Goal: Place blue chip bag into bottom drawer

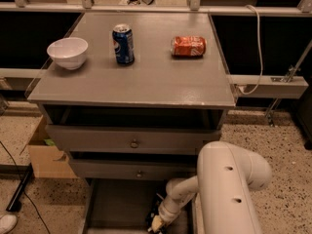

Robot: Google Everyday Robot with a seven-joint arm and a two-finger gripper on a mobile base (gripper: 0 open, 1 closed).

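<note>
Fat, smooth white arm (229, 189) (two small dark holes in its shell) narrowing to a slim white wrist; yellowish hand (157, 223) low over the bottom drawer (117, 204).

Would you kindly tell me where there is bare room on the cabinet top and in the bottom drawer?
On the cabinet top, the front half, ahead of the bowl, Pepsi can and orange-red can, is bare. In the bottom drawer, the left part is free; the pincer, at its right, crowds that side.
</note>
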